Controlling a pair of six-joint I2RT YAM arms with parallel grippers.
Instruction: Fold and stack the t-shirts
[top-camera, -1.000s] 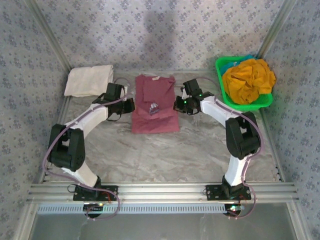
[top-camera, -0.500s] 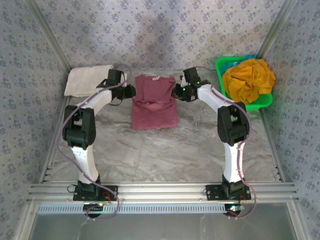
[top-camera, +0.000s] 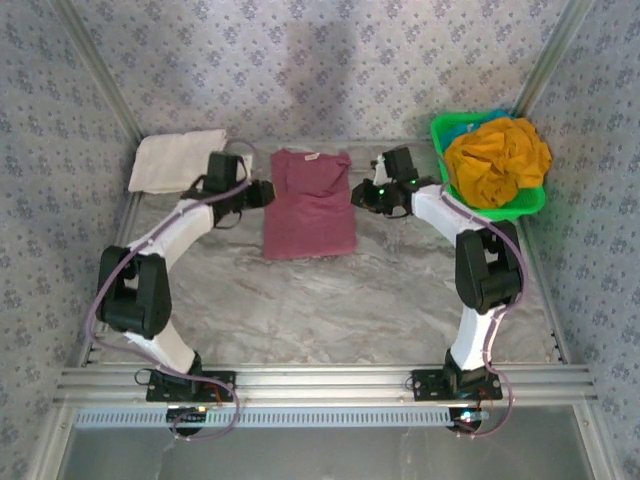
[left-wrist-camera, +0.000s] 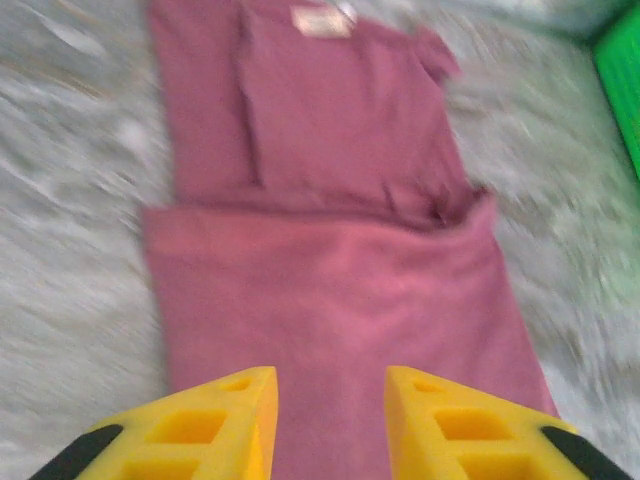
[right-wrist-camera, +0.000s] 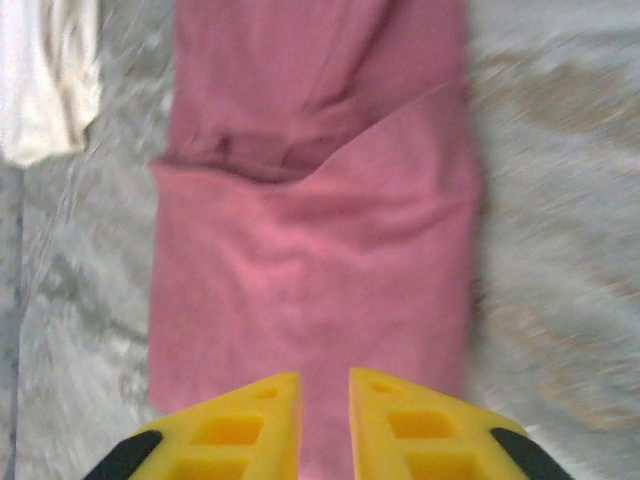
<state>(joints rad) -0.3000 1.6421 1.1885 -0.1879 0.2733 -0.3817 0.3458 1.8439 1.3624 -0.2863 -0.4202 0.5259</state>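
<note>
Filling green basket (top-camera: 440, 150), crumpled mustard-orange t-shirt (top-camera: 497, 160), maroon t-shirt (top-camera: 310, 205) on table (top-camera: 400, 290)

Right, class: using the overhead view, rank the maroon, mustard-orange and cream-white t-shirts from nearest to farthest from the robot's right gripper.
1. Maroon t-shirt, just beside the right gripper, mid-table.
2. Mustard-orange t-shirt, heaped in the green basket at the far right.
3. Cream-white t-shirt, at the far left, beyond the maroon one.
</note>
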